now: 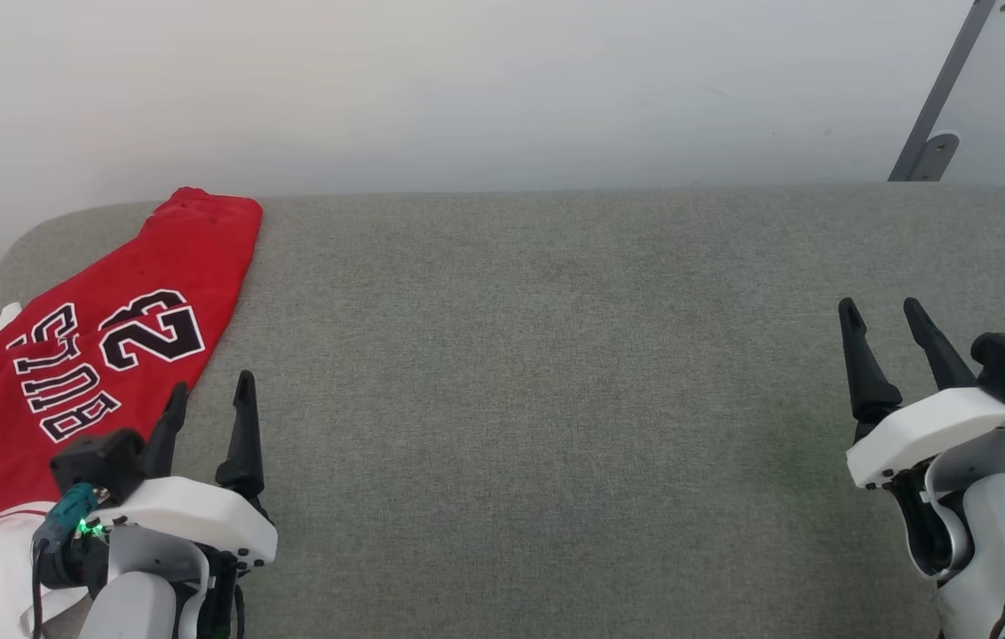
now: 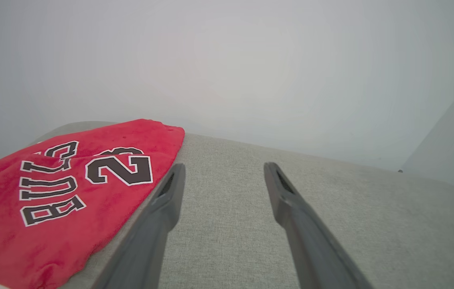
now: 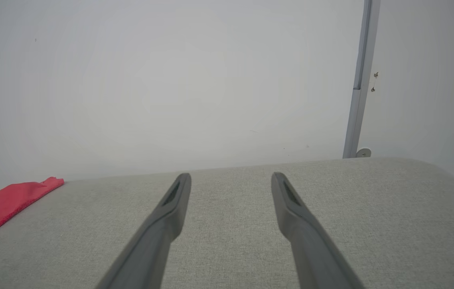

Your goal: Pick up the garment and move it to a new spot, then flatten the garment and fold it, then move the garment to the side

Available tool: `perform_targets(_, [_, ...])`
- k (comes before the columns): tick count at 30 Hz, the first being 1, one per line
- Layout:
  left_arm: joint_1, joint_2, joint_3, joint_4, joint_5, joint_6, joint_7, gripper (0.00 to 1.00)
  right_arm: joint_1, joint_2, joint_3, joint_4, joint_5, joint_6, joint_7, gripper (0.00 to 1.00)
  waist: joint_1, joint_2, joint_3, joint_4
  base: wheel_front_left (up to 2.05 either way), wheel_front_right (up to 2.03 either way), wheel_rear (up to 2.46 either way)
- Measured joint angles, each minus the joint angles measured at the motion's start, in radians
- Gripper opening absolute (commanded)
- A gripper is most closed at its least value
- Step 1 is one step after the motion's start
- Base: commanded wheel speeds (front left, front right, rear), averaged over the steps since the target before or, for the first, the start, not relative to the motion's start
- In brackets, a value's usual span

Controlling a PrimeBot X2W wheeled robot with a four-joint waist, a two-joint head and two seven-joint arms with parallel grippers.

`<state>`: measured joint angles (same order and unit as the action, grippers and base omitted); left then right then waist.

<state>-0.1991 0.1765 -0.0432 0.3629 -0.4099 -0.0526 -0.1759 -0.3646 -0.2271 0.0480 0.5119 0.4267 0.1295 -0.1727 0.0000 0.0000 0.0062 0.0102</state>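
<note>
The garment [image 1: 94,355], a red jersey T-shirt with white sleeves and black "BULLS 23" lettering, lies folded along the left edge of the grey padded table [image 1: 556,373]. The left wrist view shows the garment [image 2: 50,192] at the left, and the garment's far corner [image 3: 6,200] peeks in at the right wrist view's left edge. My left gripper [image 1: 209,395] stands open just right of the garment's near edge, nothing between its fingers. Far to the right, my right gripper [image 1: 882,309] is open over bare table.
A white wall rises behind the table's rounded far edge. A grey metal bar [image 1: 942,89] leans on the wall at the back right, also in the right wrist view as a bar [image 3: 359,80]. Bare grey surface spans between the two grippers.
</note>
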Motion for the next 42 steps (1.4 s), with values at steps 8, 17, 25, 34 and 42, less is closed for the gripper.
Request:
perform_targets(8, [0.004,-0.007,0.011,0.014,0.058,-0.009,-0.017,1.0,-0.006,-0.004,0.007,0.01,-0.042,0.0,-0.019,1.0,0.0,0.0,-0.004,-0.003,0.0,0.0,0.0])
perform_targets(17, [0.015,-0.014,0.04,0.039,0.112,-0.026,-0.036,1.0,-0.015,-0.012,-0.005,0.015,-0.081,0.0,-0.039,1.0,0.0,0.0,-0.012,-0.003,0.0,0.0,0.0])
perform_targets(25, [0.023,-0.028,0.072,0.054,0.153,-0.044,-0.053,1.0,-0.021,-0.017,-0.021,0.026,-0.122,0.0,-0.056,1.0,0.0,0.0,-0.023,0.0,0.0,0.0,0.0])
perform_targets(34, [0.023,-0.039,0.096,0.075,0.19,-0.065,-0.069,1.0,-0.032,-0.022,-0.025,0.042,-0.169,0.001,-0.071,1.0,0.0,0.0,-0.028,0.006,0.0,0.0,0.0])
perform_targets(42, [0.013,-0.044,0.099,0.095,0.236,-0.072,-0.081,1.0,-0.035,-0.022,-0.038,0.045,-0.187,0.001,-0.084,1.0,0.0,0.0,-0.025,0.027,0.0,0.0,0.0])
